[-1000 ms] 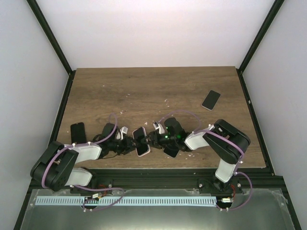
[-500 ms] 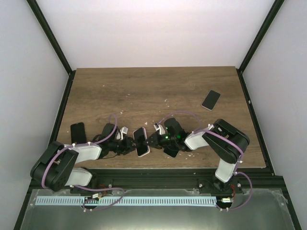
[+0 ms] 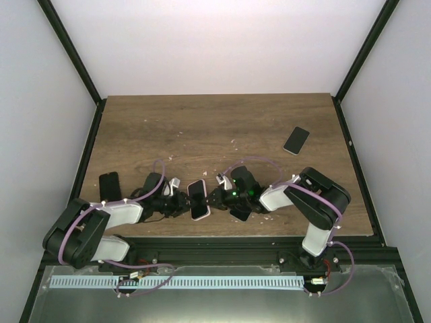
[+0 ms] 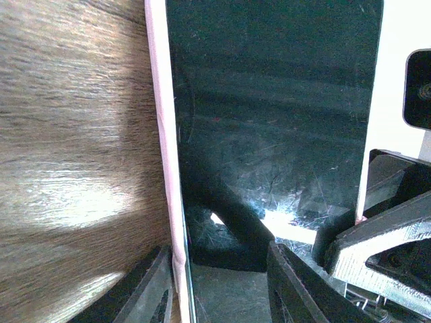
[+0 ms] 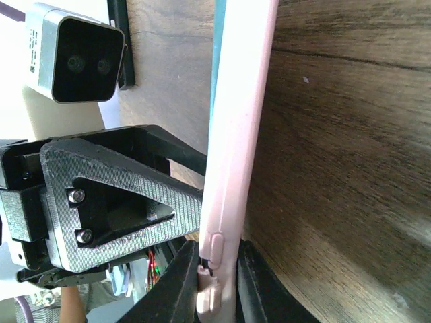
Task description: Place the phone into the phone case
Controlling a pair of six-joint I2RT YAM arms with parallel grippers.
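Phone (image 3: 196, 200): middle of the table's (image 3: 202, 121) near edge, looks nearly seated in the pink case (image 5: 236, 134).
Left gripper (image 4: 217, 254): part open at phone's edge.
Right gripper (image 5: 217, 286): pinches case rim.
Tip: press rim on evenly, no twisting.

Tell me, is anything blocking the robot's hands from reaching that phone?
Nothing visible stands between them. The left hand is part open at the phone's edge, and the right hand pinches the edge of the pink case.
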